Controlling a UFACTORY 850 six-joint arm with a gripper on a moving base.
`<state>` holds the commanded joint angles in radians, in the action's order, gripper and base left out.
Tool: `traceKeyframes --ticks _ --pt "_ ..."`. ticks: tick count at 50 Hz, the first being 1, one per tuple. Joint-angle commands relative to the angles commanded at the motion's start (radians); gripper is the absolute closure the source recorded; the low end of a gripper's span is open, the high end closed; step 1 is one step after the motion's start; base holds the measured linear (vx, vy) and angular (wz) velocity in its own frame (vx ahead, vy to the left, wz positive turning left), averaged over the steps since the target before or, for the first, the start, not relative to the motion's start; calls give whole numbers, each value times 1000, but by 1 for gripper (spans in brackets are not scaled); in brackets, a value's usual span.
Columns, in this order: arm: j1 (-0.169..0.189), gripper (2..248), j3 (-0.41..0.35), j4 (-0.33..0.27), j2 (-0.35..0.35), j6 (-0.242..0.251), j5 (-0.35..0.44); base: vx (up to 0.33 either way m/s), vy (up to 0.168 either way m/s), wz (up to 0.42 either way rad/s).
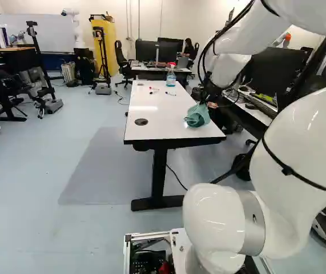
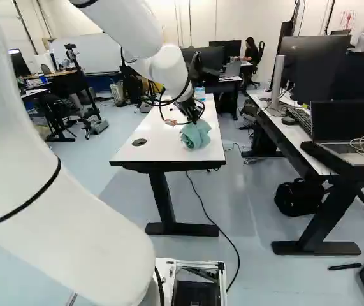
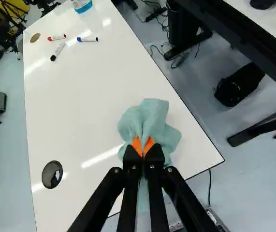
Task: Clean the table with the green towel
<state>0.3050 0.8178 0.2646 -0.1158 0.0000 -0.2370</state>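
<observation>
We expect the green towel (image 3: 152, 115) to be light, soft and limp, with nothing to break; a thick fold at its middle gives us the surest hold. Our gripper (image 3: 143, 146) is clamped on such a fold. The cloth bulges around and ahead of the fingertips, by the table's (image 3: 87, 113) near right corner in both base views.

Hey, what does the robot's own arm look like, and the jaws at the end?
The arm is glossy white, built of thick, rounded sections. A silver-grey band rings a low joint, a thin black strap wraps one section, and black cables loop along the upper part. The jaws are black, with slim bars and small pale screws, and have orange pads.
</observation>
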Motion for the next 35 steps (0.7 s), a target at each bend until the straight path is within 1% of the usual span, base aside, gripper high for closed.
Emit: traceKeyframes --ticks 12,31,35 --pt "41 226 -34 0 -37 0 0 0 0 0" --pt "42 226 -36 0 -38 0 0 0 0 0" --pt "42 223 -36 0 -38 0 0 0 0 0"
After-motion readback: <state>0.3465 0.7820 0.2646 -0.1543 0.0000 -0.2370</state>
